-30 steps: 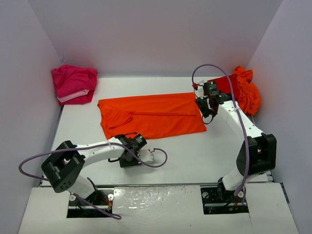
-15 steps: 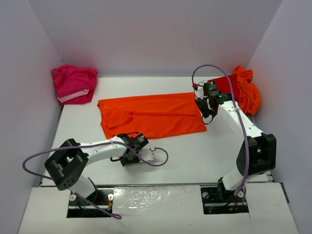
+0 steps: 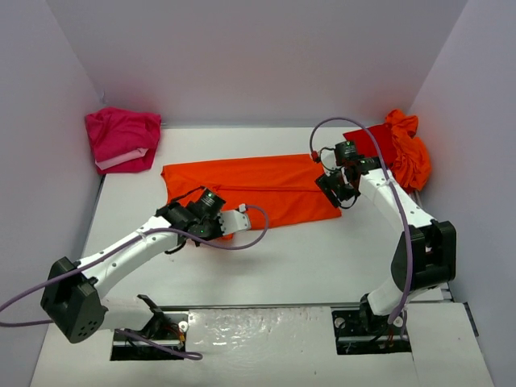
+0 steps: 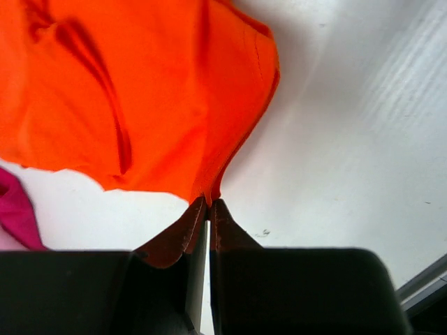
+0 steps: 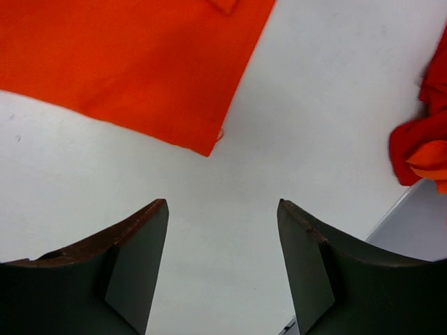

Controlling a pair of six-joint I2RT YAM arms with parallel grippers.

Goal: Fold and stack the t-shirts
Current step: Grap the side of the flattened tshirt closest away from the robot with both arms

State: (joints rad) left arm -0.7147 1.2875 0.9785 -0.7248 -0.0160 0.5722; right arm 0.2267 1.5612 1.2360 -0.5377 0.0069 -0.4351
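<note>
Hem of orange t-shirt [image 4: 140,91] pinched in left hand [image 4: 209,206].

parted end effector [image 5: 222,204] near orange t-shirt [image 5: 126,63]

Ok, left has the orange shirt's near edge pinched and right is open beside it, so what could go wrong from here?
1. The left gripper holds the orange t-shirt by only a thin bit of its edge; it might slip out mid-fold.
2. The right gripper is open over the bare table beside the shirt's corner, not on cloth; a one-sided pull could skew or drag the shirt.
</note>
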